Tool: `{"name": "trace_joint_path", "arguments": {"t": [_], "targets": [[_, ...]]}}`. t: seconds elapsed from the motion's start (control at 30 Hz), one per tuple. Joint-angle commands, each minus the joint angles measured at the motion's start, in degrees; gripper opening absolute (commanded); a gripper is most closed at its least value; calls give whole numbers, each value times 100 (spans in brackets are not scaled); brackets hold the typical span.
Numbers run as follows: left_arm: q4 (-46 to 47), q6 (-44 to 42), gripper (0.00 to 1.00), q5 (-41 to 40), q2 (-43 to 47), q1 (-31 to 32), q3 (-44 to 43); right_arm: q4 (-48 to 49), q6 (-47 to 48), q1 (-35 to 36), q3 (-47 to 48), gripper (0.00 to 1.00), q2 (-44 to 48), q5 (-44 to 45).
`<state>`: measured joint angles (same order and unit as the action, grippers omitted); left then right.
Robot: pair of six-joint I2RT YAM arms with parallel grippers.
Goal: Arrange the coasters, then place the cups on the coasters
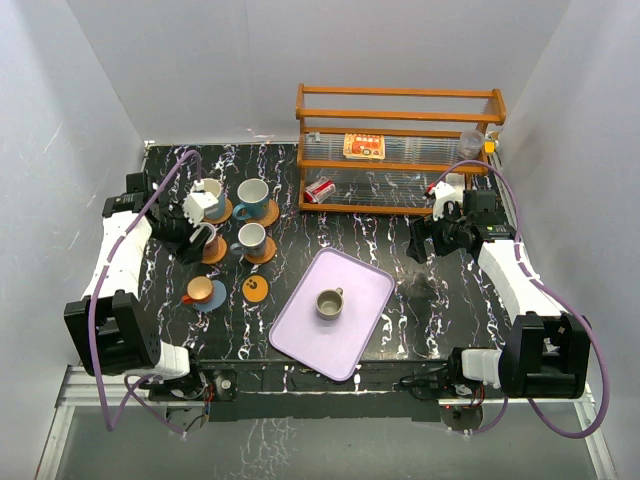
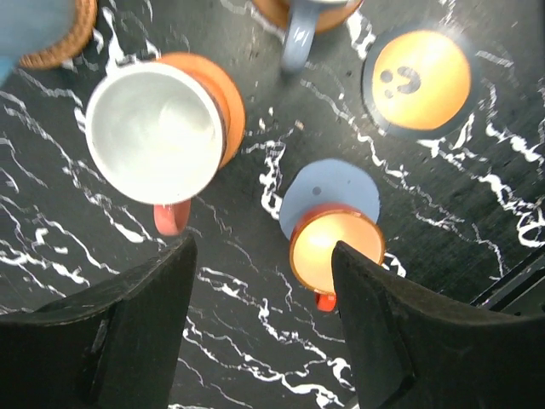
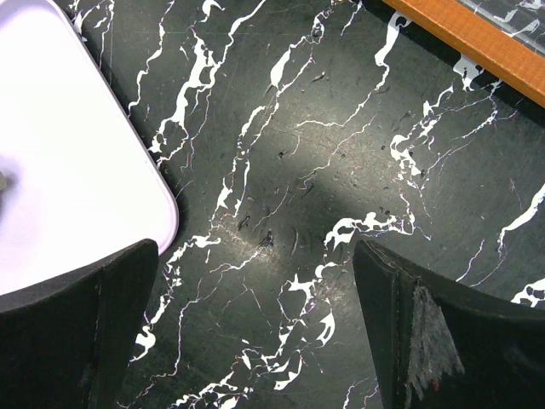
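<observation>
Hovering the left gripper, released and empty, beside the white-lined pink cup upright on an orange coaster, handle toward the fingers; farther, showing the small orange-lined cup overhanging its grey-blue coaster, handle likewise; hanging the right gripper agape, empty, over the marble table.

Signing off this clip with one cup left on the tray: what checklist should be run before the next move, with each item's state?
1. Left gripper clear of the pink-handled cup: ok, jaws open, empty.
2. That cup on its orange coaster: ok.
3. Dotted coaster free: ok.
4. Olive cup upright on the tray: ok.
5. Right gripper open, empty: ok.
6. Small orange-lined cup centred on the grey-blue coaster: no.
</observation>
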<state>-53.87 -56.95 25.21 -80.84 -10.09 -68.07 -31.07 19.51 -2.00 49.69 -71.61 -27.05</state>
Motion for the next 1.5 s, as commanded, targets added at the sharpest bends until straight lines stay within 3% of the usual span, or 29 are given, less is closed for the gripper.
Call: {"name": "trace_joint_path", "arguments": {"t": [0.0, 0.3, 0.5, 0.67, 1.07, 1.47], "targets": [[-362, 276, 64, 886, 218, 326, -498, 215, 45, -35, 41, 98, 97, 15], [-52, 417, 63, 1564, 505, 2044, -772, 207, 44, -33, 38, 98, 88, 28], [348, 537, 64, 1564, 289, 3108, -896, 215, 44, -36, 23, 98, 119, 63], [328, 541, 61, 1418, -349, 3875, -1204, 215, 44, -37, 18, 98, 108, 68], [-171, -353, 57, 841, -1668, 5745, -1992, 215, 52, -46, 7, 98, 148, 109], [-363, -1418, 58, 5, -2718, 6773, -2307, 215, 59, -64, 10, 98, 140, 87]]}}
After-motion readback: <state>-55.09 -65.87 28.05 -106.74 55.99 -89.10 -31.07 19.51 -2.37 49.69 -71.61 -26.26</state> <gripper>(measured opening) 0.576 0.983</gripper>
